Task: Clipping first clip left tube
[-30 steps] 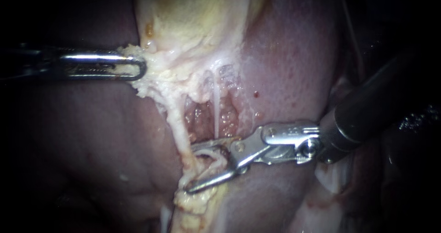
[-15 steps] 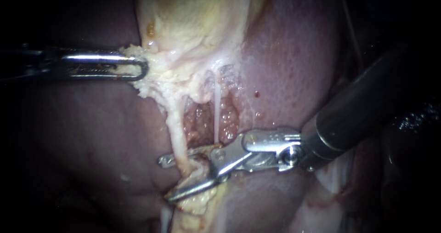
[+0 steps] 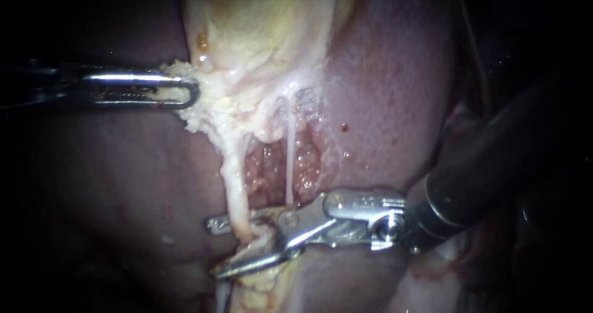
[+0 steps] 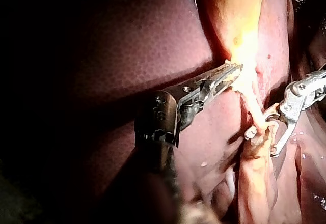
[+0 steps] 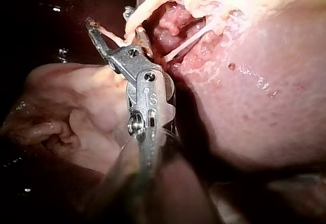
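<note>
Two tubes (image 3: 237, 186); left instrument (image 3: 188, 94) grips gallbladder (image 3: 259, 29) (right instrument (image 3: 214, 247) straddles one).

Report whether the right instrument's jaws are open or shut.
Open. The right instrument shows a clear gap between its jaws, which straddle the left tube.

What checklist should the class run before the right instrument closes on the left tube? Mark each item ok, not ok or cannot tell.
1. Left tube inside right instrument's open pincer: ok.
2. Pincer tips past the tube: ok.
3. Left instrument gripping gallbladder, tube taut: ok.
4. Right tube clear of pincer: cannot tell.
5. Clip loaded: cannot tell.
</note>
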